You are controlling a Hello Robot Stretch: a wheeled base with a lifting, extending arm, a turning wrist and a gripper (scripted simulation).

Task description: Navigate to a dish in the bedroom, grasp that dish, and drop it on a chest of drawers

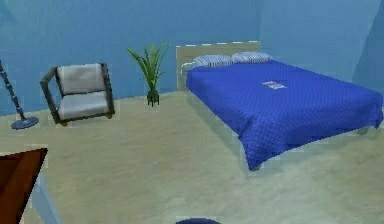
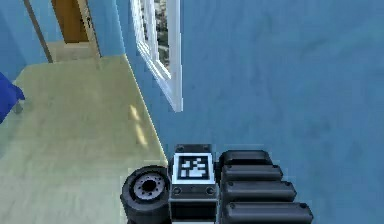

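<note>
Ahead of you stands a bed (image 1: 300, 110) with a blue cover, a pale headboard (image 1: 215, 48) and striped pillows (image 1: 232, 60) against the blue wall. A small white thing (image 1: 274, 85) lies on the cover near the pillows. It is too small for you to tell whether it is the dish.

On the forward view's left, a potted plant (image 1: 151, 68) stands just beside the head of the bed. Farther left is a grey armchair (image 1: 80, 92) in a dark frame, and a lamp base (image 1: 22, 122) rests on the floor near the edge. A brown tabletop corner (image 1: 18, 180) juts in at the bottom left, and you cannot tell what piece of furniture it belongs to.

In the arm side view, the arm (image 2: 255, 185) lies low at the bottom edge, with a white marker square (image 2: 192, 167) at its end. Left of the marker sits the dark round body of the claw (image 2: 148, 192). You cannot make out its fingers, so you cannot tell how they stand or whether the claw holds anything. Beyond it a white-framed window (image 2: 160, 50) sits in the blue wall, and a brown door (image 2: 72, 20) shows at the far end of the floor.
</note>
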